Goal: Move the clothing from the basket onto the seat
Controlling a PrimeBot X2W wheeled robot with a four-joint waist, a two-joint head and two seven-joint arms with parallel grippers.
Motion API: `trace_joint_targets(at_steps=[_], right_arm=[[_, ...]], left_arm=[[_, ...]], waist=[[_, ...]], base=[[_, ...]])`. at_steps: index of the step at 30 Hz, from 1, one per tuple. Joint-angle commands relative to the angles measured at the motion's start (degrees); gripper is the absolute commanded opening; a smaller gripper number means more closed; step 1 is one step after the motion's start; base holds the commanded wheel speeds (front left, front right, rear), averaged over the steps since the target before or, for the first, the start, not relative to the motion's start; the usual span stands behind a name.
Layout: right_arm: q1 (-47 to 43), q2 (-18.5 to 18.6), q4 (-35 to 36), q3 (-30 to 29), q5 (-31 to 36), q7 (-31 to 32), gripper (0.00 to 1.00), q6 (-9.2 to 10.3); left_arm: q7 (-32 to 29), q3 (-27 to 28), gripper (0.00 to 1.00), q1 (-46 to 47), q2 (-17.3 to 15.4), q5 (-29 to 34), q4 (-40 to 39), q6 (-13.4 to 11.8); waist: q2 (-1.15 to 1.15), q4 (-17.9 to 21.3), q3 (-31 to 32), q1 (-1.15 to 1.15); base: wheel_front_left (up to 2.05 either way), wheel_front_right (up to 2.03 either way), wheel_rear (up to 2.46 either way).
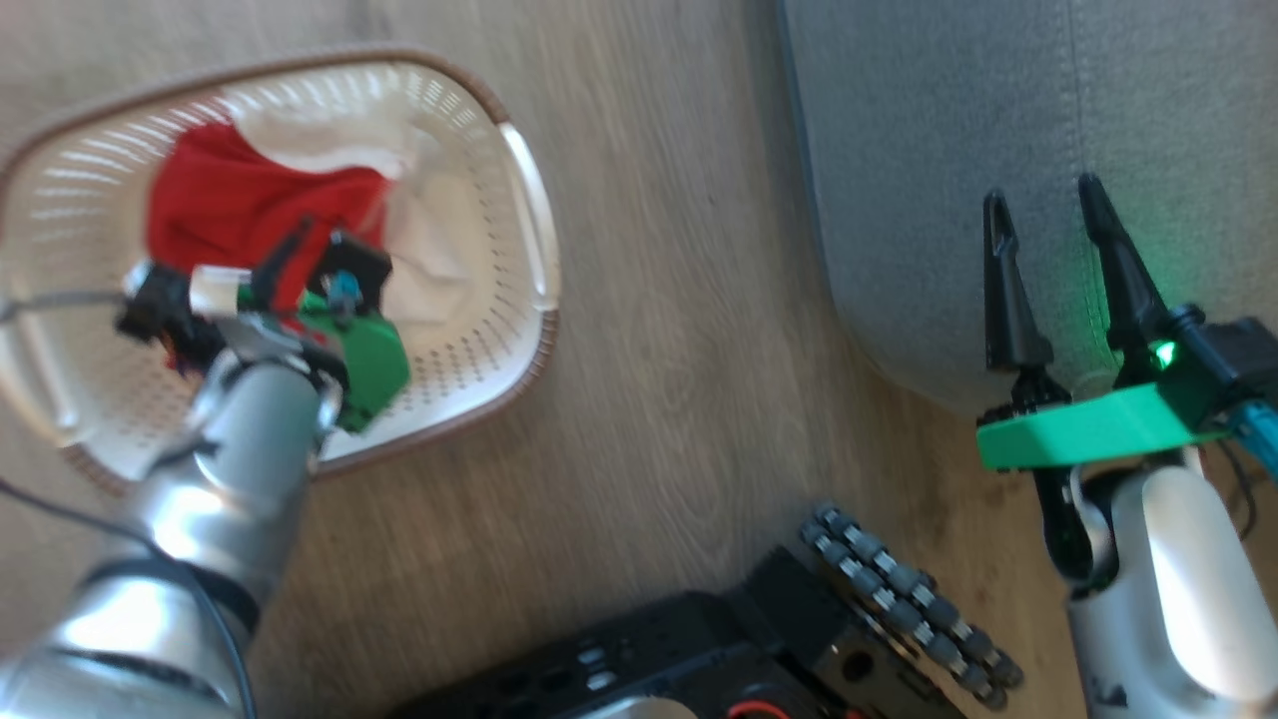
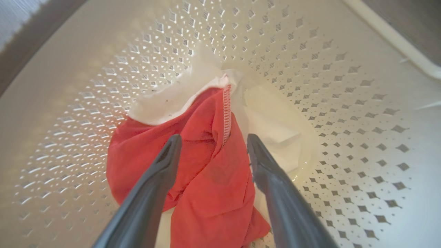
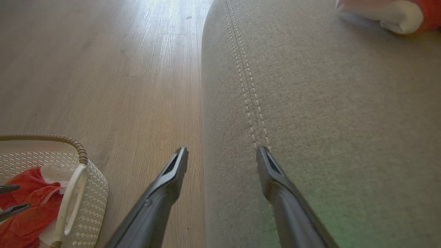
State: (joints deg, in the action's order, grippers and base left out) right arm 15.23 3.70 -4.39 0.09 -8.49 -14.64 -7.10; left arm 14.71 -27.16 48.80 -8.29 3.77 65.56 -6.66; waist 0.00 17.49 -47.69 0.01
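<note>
Grey seat [image 1: 949, 150] on the right, basket [image 1: 529, 200] on the floor to its left, red clothing [image 2: 193, 165] bunched inside. Left gripper [image 2: 213, 139] is spread wide over it, nothing pinched. Looks like the grab step: next it sinks and closes on a fold. Right gripper [image 1: 1043, 210] hangs spread over the seat's edge.

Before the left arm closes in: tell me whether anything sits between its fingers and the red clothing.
Nothing visible does. The left gripper is open inside the basket, its fingers poised directly over the red clothing.
</note>
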Motion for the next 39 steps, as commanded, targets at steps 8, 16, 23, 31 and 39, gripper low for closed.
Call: trace_joint_targets(at_steps=[8,16,23,31,39], right_arm=[[-0.70,-0.40,2.01,0.36,-0.67,-0.36,1.00,-0.39],[-2.18,-0.43,3.23,0.56,0.24,-0.36,1.00,-0.39],[-3.55,-0.22,4.36,0.84,0.47,-0.36,1.00,-0.39],[-4.69,0.04,5.35,0.81,0.61,-0.36,1.00,-0.39],[-4.09,0.29,5.36,1.16,0.66,-0.36,1.00,-0.39]], left_arm=[[-1.14,-1.90,1.00,6.39,-2.72,2.66,6.86,-1.02],[-7.89,-3.82,1.00,10.39,-2.68,3.76,8.12,-1.97],[-11.99,-4.76,1.00,12.98,-3.25,3.92,8.32,-2.64],[-19.86,-4.92,0.93,11.94,-3.32,2.34,8.38,0.36],[-20.18,-4.99,0.00,12.12,-2.93,1.34,8.38,-0.66]], waist=[[0.00,3.53,-6.55,-0.01],[0.00,2.70,-8.41,-0.01],[0.00,2.39,-9.80,-0.01],[0.00,1.79,-10.60,-0.01],[0.00,1.01,-10.93,-0.01]], base=[[0.00,0.00,0.00],[0.00,0.00,0.00],[0.00,0.00,0.00],[0.00,0.00,0.00],[0.00,0.00,0.00]])
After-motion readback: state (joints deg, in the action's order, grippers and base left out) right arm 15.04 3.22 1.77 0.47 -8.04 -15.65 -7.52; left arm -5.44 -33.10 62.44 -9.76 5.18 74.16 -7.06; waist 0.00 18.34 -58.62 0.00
